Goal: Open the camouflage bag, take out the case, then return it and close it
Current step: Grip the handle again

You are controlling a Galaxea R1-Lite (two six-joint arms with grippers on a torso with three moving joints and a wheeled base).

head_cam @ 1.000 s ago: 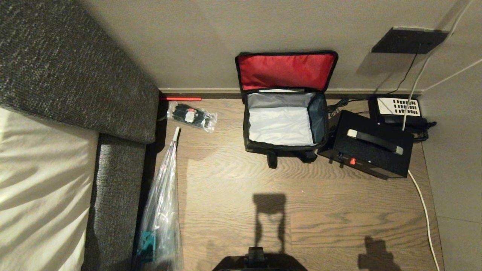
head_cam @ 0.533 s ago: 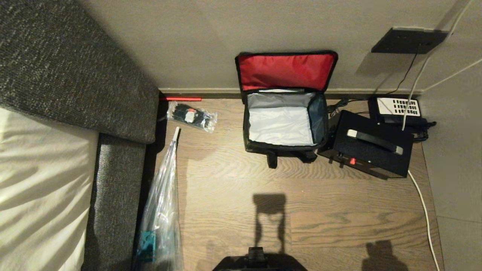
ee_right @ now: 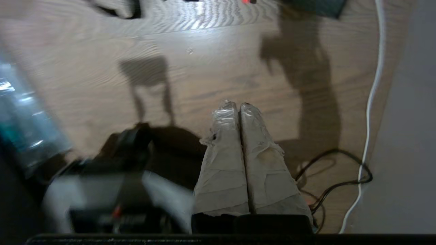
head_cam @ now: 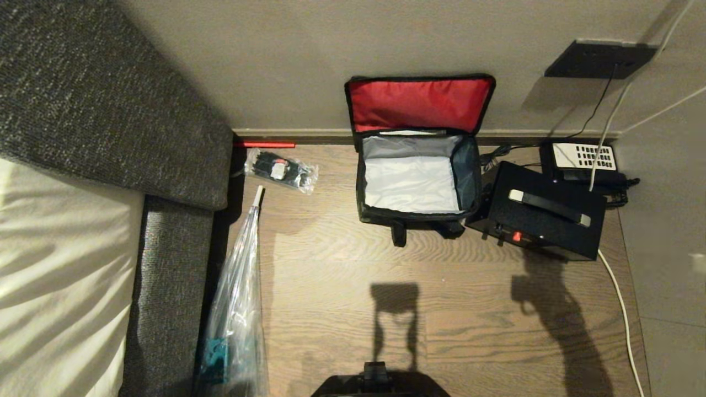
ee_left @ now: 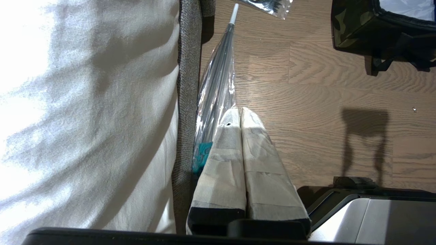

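The camouflage bag [head_cam: 364, 204] stands open on the wood floor against the wall, its red-lined lid [head_cam: 419, 103] leaning back and its pale grey inside empty. A corner of the camouflage bag [ee_left: 351, 30] also shows in the left wrist view. The black case [head_cam: 538, 229], with a silver-ended bar handle and a small red mark, sits on the floor just right of the bag. Neither arm shows in the head view; only the right arm's shadow lies on the floor below the case. My left gripper [ee_left: 237, 112] is shut and empty beside the sofa. My right gripper [ee_right: 235, 106] is shut and empty above bare floor.
A grey sofa [head_cam: 110, 110] with a white sheet fills the left. A folded clear umbrella [head_cam: 237, 298] and a plastic packet [head_cam: 281, 170] lie beside it. A black telephone [head_cam: 582, 161], a white cable [head_cam: 620, 298] and dark cords [ee_right: 340, 177] lie at the right by the wall.
The right arm's shadow has grown and stretched up the floor toward the case. The bag, the case and the left arm have not moved.
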